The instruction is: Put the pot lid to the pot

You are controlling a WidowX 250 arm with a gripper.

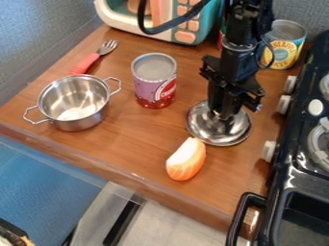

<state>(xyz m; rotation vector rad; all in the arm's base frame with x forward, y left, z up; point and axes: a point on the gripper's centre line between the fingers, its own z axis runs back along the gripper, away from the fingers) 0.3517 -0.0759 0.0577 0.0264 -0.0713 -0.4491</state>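
The shiny lid is under the pincer, and the pot is well off to the left

The pincer point(223, 114) points down at the middle of the lid point(206, 129). I cannot tell if it has a good hold on it or is just touching it. The pot point(82, 124) sits on the wooden table point(132, 144), well apart from the pincer, to its left in the view. Its top has no lid on.

Here is what could go wrong. If the hold is weak or off to one side, the smooth lid could slip, tip or drop when it goes up. The tall can point(154, 86) is just left of the pincer, between it and the pot. If the lid goes that way too low, it could bump the can and knock it over. The orange and white toy piece point(185, 160) is very near the lid, below the pincer in the view, so a low sideways push could roll it. At the pot, a crooked lid could catch on the rim or a handle and tip the pot.

The black arm point(236, 60) comes in from the top edge and hangs almost straight down, right of the can. The stove point(290, 161) is to the pincer's right.
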